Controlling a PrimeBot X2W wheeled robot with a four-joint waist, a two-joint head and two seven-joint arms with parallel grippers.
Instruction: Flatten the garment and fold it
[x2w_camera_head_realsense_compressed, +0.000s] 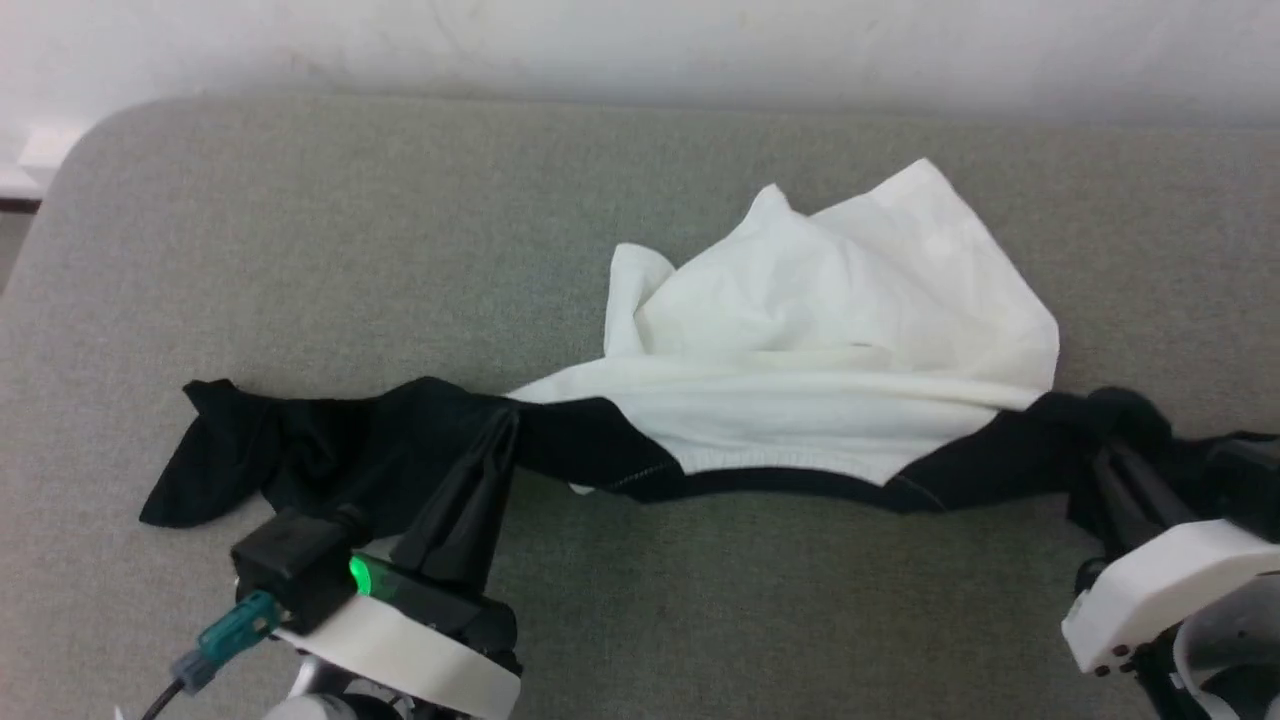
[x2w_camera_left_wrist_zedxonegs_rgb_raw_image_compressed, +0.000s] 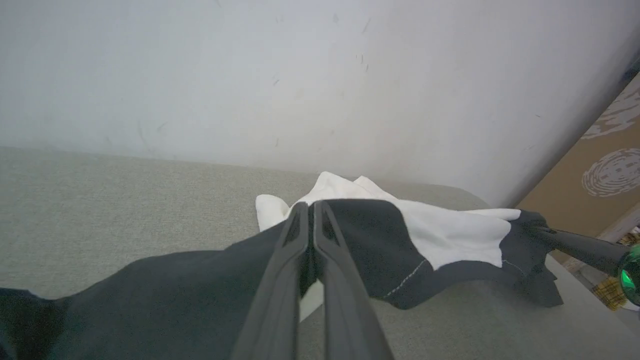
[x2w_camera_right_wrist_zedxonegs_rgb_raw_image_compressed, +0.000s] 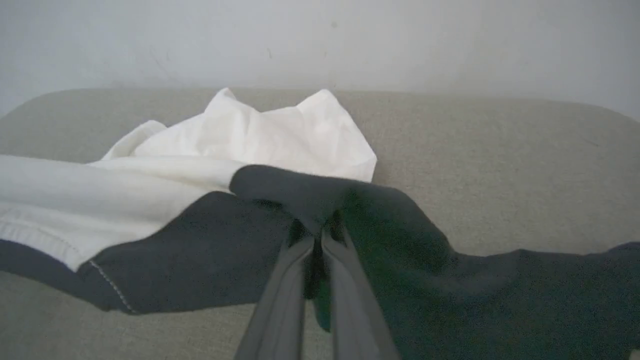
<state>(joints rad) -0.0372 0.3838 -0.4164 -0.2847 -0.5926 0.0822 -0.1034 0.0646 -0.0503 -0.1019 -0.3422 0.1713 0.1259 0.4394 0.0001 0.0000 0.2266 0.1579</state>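
We see soft, even light in all three views, with no hard shadows and only a thin dark edge under the garment (x2w_camera_head_realsense_compressed: 800, 340) on the worktop (x2w_camera_head_realsense_compressed: 300, 250). In the head view its white part keeps its creases and the black sleeves (x2w_camera_head_realsense_compressed: 330, 450) are dark but still show folds. Both wrist views are hazier, black washed to charcoal, and the jaws near the lens blur.

hidden: garment (x2w_camera_head_realsense_compressed: 820, 330) cloth bunches over the tips of my right gripper (x2w_camera_right_wrist_zedxonegs_rgb_raw_image_compressed: 316, 235), their ends unseen | cut off: right sleeve (x2w_camera_head_realsense_compressed: 1235, 460) beyond that hand leaves the head view's edge; left sleeve (x2w_camera_left_wrist_zedxonegs_rgb_raw_image_compressed: 150, 300) left of my left gripper (x2w_camera_left_wrist_zedxonegs_rgb_raw_image_compressed: 311, 207) runs off the wrist view's bottom | unclear: small yellow thing (x2w_camera_left_wrist_zedxonegs_rgb_raw_image_compressed: 607, 292) past my right gripper, blurred
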